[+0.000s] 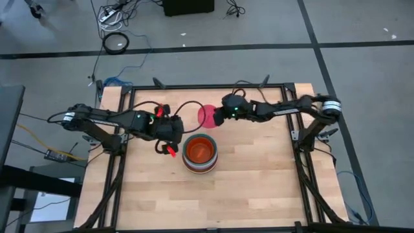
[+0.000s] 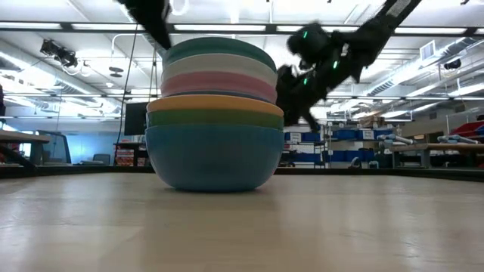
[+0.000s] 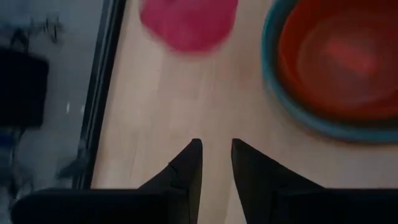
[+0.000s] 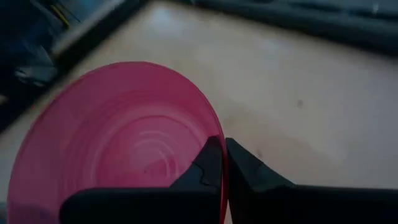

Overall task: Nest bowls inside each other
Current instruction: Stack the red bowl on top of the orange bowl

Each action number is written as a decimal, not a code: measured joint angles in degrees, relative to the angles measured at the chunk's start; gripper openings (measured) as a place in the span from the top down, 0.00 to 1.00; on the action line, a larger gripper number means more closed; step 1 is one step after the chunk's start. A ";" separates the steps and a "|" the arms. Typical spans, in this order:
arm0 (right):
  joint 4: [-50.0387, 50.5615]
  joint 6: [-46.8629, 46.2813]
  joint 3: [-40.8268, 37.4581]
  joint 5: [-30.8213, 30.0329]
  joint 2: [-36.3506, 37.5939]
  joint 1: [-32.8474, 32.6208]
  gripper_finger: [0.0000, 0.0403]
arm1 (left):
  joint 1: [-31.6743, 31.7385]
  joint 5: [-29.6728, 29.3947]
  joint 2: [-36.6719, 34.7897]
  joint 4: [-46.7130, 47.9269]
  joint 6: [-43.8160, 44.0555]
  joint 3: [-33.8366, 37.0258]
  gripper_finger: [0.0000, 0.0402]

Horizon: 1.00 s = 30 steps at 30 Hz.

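Near the desk's (image 1: 259, 188) back edge, the right gripper (image 4: 222, 163) pinches the smooth pink bowl's (image 4: 118, 143) rim; the left gripper (image 3: 216, 163) — jaws slightly apart, empty — hovers beside the round nested stack (image 1: 200, 154).

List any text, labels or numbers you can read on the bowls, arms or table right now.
None readable.
The stack of bowls is plain, no print.
The pink bowl, pinched at its rim by the right gripper, is bare too.
The left gripper and the table show no markings.
The room's shelves are too blurred to tell.
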State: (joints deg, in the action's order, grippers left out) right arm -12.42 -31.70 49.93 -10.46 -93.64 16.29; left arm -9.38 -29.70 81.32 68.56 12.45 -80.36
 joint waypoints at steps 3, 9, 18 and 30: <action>0.39 1.37 -0.02 -1.01 6.12 -2.01 1.00 | -0.75 0.01 0.00 3.82 2.24 0.00 0.76; 0.72 2.40 0.00 -1.92 14.61 -8.63 1.00 | -2.57 -0.03 -0.70 4.26 3.03 0.00 0.76; 1.30 1.79 0.00 1.91 15.00 -19.17 1.00 | -5.24 -0.04 -6.01 -2.39 3.55 0.02 0.76; 4.17 1.92 7.63 -0.29 3.01 -20.21 1.00 | -6.71 -0.40 -13.97 -8.24 1.28 0.00 0.76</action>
State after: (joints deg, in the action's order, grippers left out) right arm -8.25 -29.78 57.56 -10.76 -90.62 -3.92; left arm -16.09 -30.11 67.35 60.32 13.73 -80.36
